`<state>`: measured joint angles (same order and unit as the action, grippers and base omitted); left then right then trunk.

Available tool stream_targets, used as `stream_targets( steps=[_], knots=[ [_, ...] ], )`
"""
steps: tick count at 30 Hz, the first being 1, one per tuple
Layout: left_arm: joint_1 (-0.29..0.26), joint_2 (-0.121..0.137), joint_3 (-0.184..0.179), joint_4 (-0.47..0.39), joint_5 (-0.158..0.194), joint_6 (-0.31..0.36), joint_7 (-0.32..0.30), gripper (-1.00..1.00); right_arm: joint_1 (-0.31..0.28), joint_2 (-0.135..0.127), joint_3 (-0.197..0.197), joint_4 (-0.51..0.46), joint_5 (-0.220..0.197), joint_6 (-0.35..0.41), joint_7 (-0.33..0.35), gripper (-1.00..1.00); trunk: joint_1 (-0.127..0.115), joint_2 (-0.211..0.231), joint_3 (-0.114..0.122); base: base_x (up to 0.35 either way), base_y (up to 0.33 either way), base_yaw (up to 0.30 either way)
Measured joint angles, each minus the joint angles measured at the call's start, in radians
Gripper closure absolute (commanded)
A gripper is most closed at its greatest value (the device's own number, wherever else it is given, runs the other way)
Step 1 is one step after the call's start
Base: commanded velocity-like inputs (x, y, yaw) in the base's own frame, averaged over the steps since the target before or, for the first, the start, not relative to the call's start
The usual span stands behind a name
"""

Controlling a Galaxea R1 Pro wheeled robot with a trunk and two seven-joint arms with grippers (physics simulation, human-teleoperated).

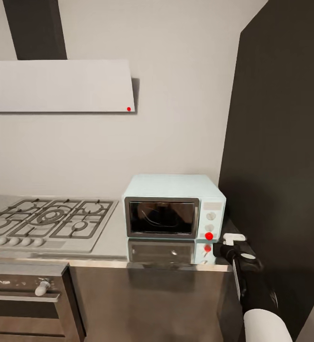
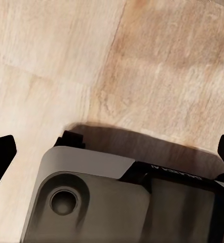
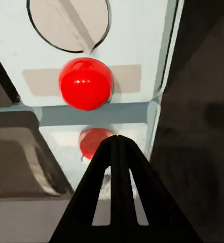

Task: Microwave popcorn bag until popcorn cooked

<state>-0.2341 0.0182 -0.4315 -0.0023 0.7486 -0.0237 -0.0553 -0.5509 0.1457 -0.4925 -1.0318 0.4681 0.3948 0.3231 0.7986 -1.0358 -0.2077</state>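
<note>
Your right gripper (image 3: 117, 139): fingers pressed together, tips just short of the microwave (image 1: 174, 205)'s red button (image 3: 85, 83) | left gripper: tips spread wide over wood floor (image 2: 56, 66) | microwave on countertop (image 1: 114, 240) right of hob (image 1: 48, 221), door shut | button: stiff, small; press squarely with the tip, no grasp needed.

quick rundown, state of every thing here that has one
small mint-blue microwave: dark glass door shut
round microwave button: red
right gripper: fingers together, holding nothing, pointing at that button
steel gas hob: no flames, grates bare, one knob red
flat white hood: red dot at its corner
left gripper: fingers spread, over wood floor
</note>
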Motion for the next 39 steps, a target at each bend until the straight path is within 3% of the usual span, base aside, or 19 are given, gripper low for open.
stream_targets(
  steps=[12, 21, 39],
  knots=[
    [0.000, 0.000, 0.000, 0.000, -0.001, 0.000, 0.000, -1.00, 0.000, -0.004, -0.001, -0.001, 0.002, 0.000, 0.002, 1.00, 0.000, 0.000, 0.000, 0.000, 0.066, 0.000],
    [0.000, 0.001, 0.000, 0.000, -0.001, 0.000, -0.001, -1.00, 0.000, -0.002, 0.000, 0.000, 0.000, -0.042, 0.002, 1.00, 0.000, 0.000, 0.000, 0.009, 0.000, 0.000],
    [0.001, 0.002, 0.001, -0.001, -0.001, 0.000, 0.000, -1.00, 0.007, -0.009, -0.001, 0.010, -0.011, -0.041, 0.001, 1.00, -0.006, -0.001, 0.000, 0.159, 0.000, 0.000]
  ],
)
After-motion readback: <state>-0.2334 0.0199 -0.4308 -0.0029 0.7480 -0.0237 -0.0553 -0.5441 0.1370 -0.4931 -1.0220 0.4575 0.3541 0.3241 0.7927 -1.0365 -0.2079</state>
